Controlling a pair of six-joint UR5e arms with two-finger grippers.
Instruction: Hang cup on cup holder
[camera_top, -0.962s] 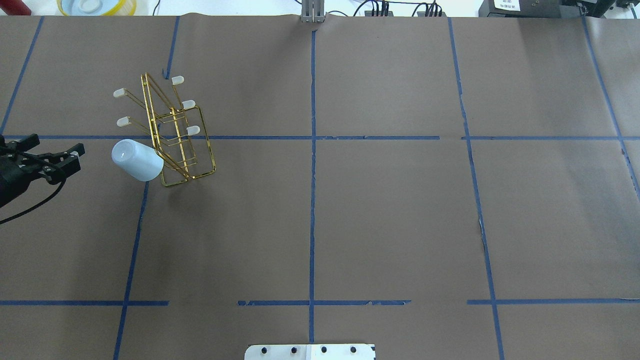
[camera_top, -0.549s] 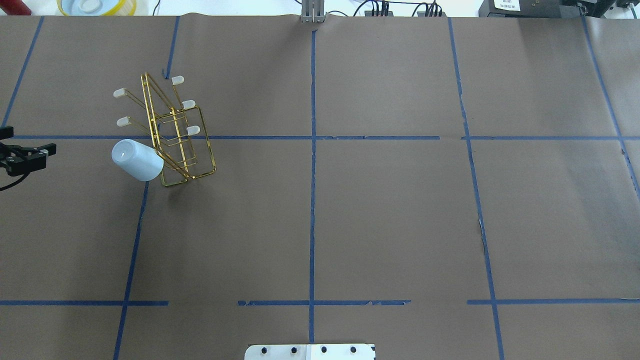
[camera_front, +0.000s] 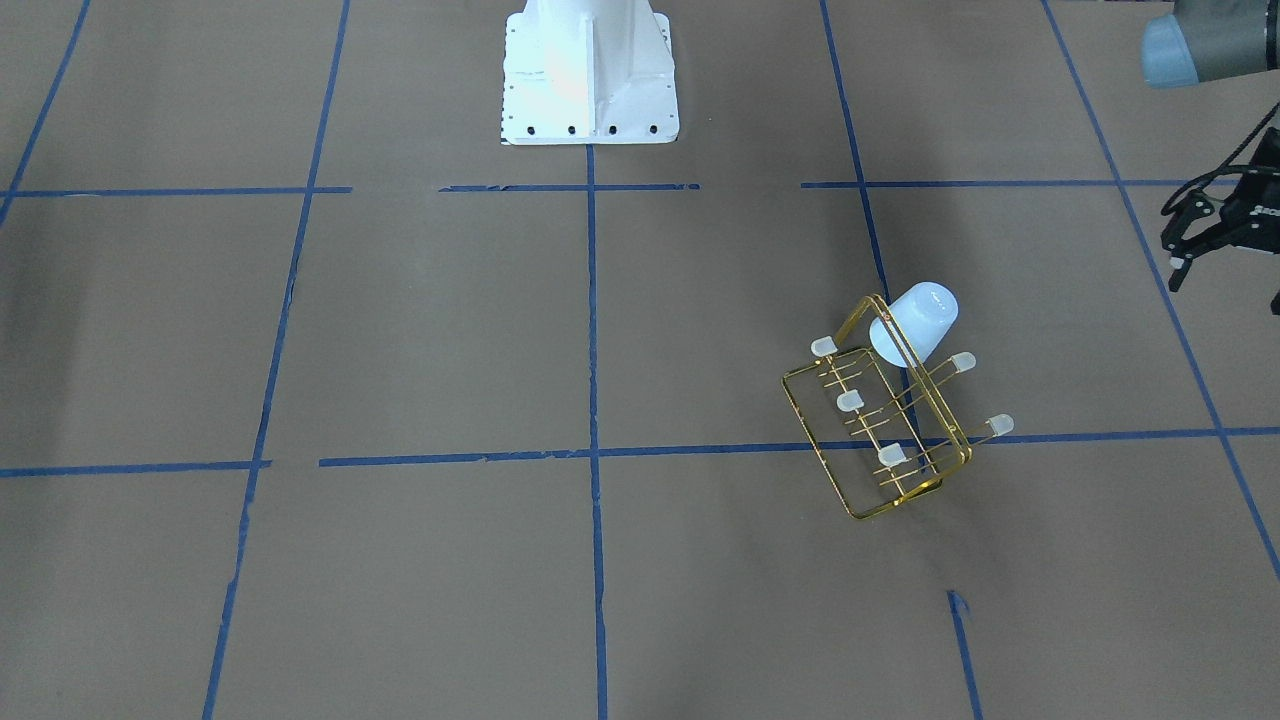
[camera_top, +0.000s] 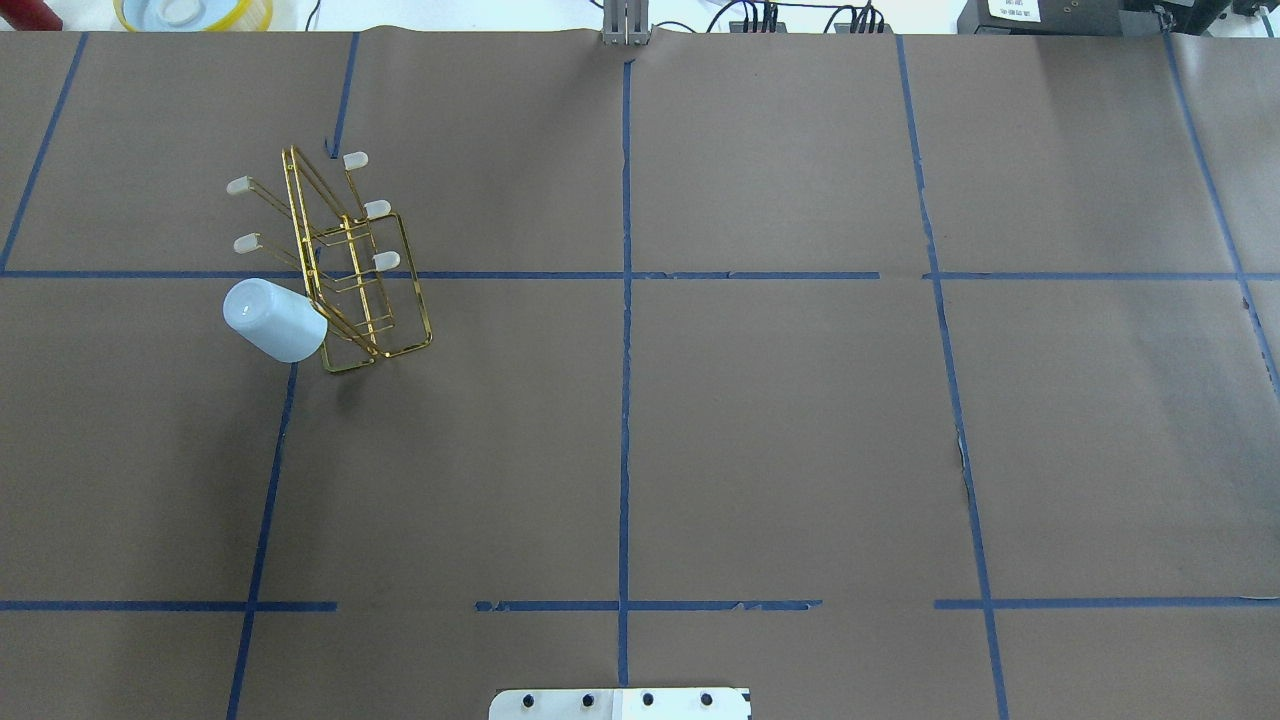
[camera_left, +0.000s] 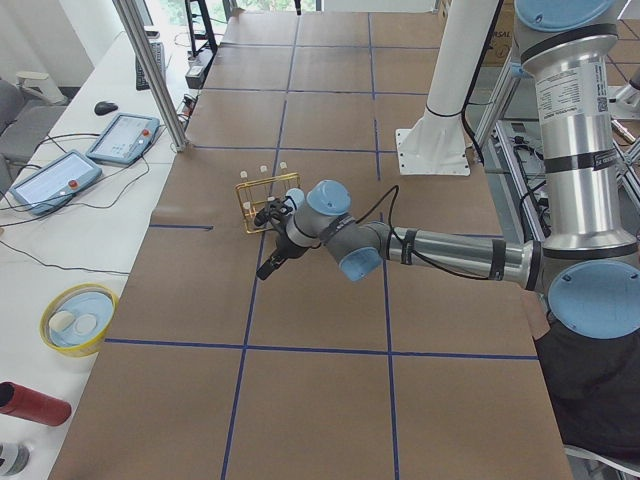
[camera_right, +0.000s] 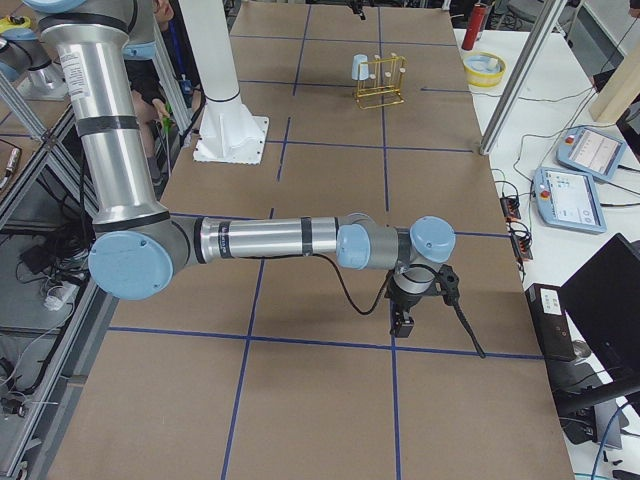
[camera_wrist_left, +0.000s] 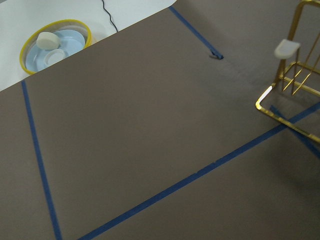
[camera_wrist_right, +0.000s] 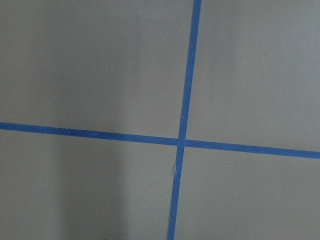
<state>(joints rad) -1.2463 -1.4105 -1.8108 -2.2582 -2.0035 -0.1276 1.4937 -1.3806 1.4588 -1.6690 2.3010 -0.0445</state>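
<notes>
The small pale blue-white plastic tumbler (camera_top: 273, 320) hangs tilted off the gold wire rack with capped prongs (camera_top: 352, 262), mouth against the frame and closed base pointing outward. The rack stands toward the far left corner of the brown paper-covered worktop (camera_top: 800, 450). The left gripper (camera_front: 1171, 265) hovers near the worktop's left edge, well apart from the tumbler, fingers apart and empty. The right gripper (camera_right: 404, 322) hangs over the worktop's right end, its fingers apart.

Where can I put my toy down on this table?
The half on the robot's right, past the middle blue tape line, is bare. So is the stretch between the cup holder and the white base plate. It's crowded only around the cup.
</notes>
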